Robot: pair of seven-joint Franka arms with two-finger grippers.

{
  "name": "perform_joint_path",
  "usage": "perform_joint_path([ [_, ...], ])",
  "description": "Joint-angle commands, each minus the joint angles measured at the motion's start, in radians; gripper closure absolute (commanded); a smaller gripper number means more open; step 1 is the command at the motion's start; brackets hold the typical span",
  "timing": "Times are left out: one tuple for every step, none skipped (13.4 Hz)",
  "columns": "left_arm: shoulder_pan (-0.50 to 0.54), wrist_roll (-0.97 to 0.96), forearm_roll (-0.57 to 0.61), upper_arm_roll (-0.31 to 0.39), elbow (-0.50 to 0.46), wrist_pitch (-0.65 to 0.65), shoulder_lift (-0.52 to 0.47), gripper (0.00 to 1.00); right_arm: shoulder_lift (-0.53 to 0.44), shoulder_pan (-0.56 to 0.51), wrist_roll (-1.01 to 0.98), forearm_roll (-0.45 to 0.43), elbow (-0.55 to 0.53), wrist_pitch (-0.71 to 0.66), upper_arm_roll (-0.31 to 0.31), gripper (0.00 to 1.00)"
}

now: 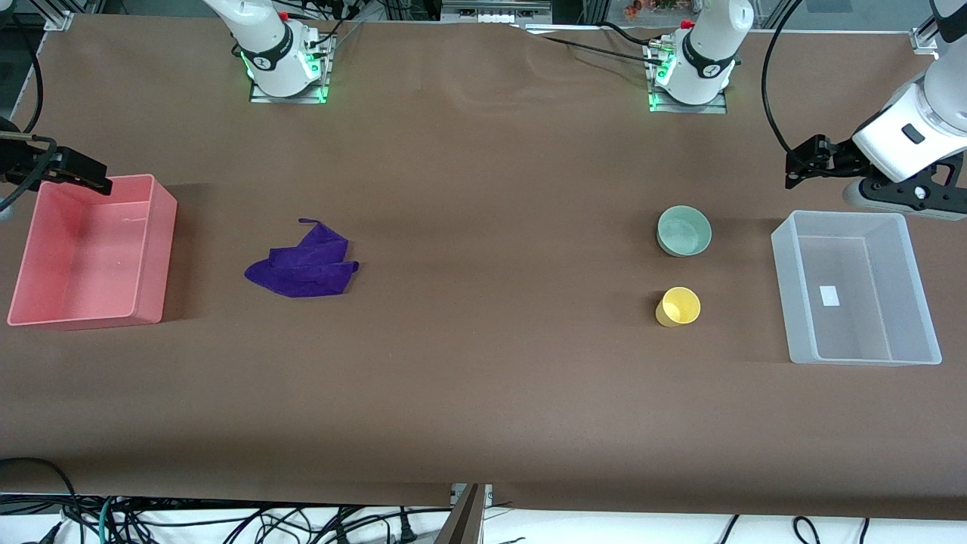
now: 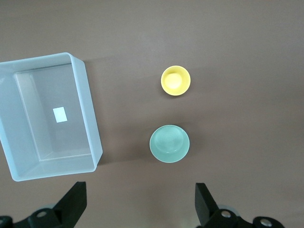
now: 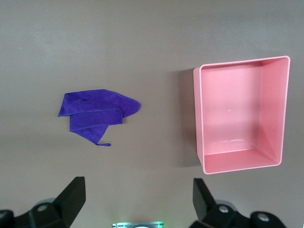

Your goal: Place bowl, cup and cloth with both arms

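Observation:
The mint-green bowl [image 1: 684, 230] stands upright on the brown table toward the left arm's end, and it also shows in the left wrist view [image 2: 169, 143]. The yellow cup [image 1: 678, 306] stands nearer the front camera than the bowl, apart from it, and is also in the left wrist view [image 2: 175, 80]. The purple cloth [image 1: 306, 261] lies crumpled toward the right arm's end, also in the right wrist view [image 3: 97, 114]. My left gripper [image 1: 801, 162] is up in the air, open and empty [image 2: 141, 204]. My right gripper [image 1: 94, 180] is up in the air, open and empty [image 3: 137, 202].
A clear plastic bin [image 1: 786, 295] sits empty at the left arm's end, beside the bowl and cup, and shows in the left wrist view [image 2: 88, 104]. A pink bin [image 1: 155, 249] sits empty at the right arm's end, also in the right wrist view [image 3: 199, 118].

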Motion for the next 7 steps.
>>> perform_joint_path([
  [0.015, 0.002, 0.012, -0.003, 0.017, -0.008, 0.001, 0.0, -0.003, -0.003, -0.017, 0.0, 0.004, 0.003, 0.006, 0.0],
  [0.017, 0.002, 0.012, -0.003, 0.014, -0.008, 0.001, 0.0, -0.003, -0.003, -0.017, 0.0, 0.004, 0.004, 0.009, 0.0],
  [0.017, 0.003, 0.012, -0.003, 0.015, -0.008, 0.002, 0.0, -0.003, -0.001, -0.017, -0.001, 0.004, 0.004, 0.009, 0.0],
  [0.017, 0.003, 0.012, -0.003, 0.011, -0.008, 0.001, 0.0, -0.001, -0.001, -0.017, -0.001, 0.006, 0.008, 0.009, 0.0],
  [0.017, 0.005, 0.012, -0.003, 0.008, -0.011, 0.001, 0.0, 0.002, -0.001, -0.017, -0.001, 0.009, 0.008, 0.009, 0.0],
  [0.017, 0.006, 0.012, -0.003, 0.009, -0.012, 0.001, 0.0, 0.003, -0.001, -0.015, 0.0, 0.009, 0.009, 0.009, 0.0],
  [0.017, 0.006, 0.012, -0.003, 0.005, -0.014, 0.002, 0.0, 0.008, -0.001, -0.017, 0.0, 0.009, 0.008, 0.01, 0.0],
])
